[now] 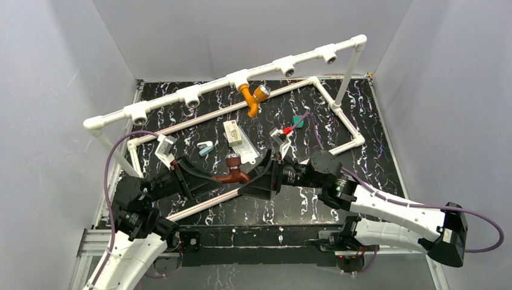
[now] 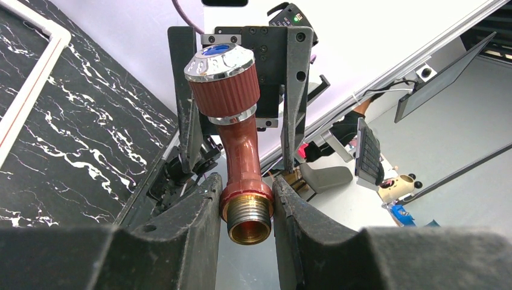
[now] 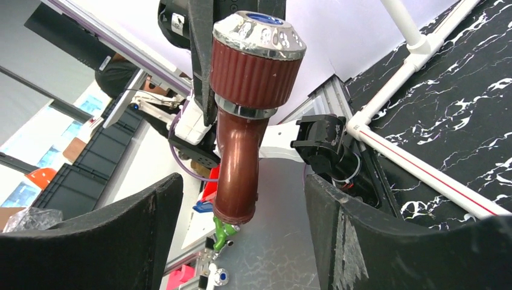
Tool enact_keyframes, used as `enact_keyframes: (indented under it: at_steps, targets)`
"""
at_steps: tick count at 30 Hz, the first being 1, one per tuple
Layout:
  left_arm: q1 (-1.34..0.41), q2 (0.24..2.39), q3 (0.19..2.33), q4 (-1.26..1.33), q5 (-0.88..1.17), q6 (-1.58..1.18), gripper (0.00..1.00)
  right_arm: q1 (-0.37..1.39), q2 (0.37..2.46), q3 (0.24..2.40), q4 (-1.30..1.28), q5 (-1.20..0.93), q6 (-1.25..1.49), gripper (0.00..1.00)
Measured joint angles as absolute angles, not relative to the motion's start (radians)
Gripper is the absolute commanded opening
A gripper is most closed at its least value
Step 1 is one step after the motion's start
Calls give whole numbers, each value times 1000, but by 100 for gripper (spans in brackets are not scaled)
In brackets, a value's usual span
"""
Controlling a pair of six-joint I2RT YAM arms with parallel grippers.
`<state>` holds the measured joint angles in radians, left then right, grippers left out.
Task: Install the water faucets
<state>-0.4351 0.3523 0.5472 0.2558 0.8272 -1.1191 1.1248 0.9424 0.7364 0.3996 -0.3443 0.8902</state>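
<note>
A dark reddish-brown water faucet (image 1: 235, 172) with a silvery round knob hangs above the black marbled mat between both arms. My left gripper (image 1: 218, 179) is shut on its brass threaded end (image 2: 249, 217), both fingers pressed on the collar. From the other side, my right gripper (image 1: 250, 176) stands open around the spout (image 3: 236, 181), with a gap on each side. The left wrist view shows the knob (image 2: 221, 63) pointing up. An orange-yellow water faucet (image 1: 255, 96) sits in a tee socket of the raised white pipe rail (image 1: 192, 95).
The white pipe frame (image 1: 338, 115) borders the mat, with several open tee sockets along its raised rail. Small parts lie on the mat: a white box (image 1: 233, 133), a teal piece (image 1: 206, 148), a green piece (image 1: 297, 121) and a white clip (image 1: 165, 148).
</note>
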Motion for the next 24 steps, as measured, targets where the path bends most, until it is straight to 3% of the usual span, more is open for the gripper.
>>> enact_keyframes:
  at_steps: [24]
  targets:
    - [-435, 364, 528, 269, 828, -1122, 0, 1110, 973, 746, 463, -337, 923, 60]
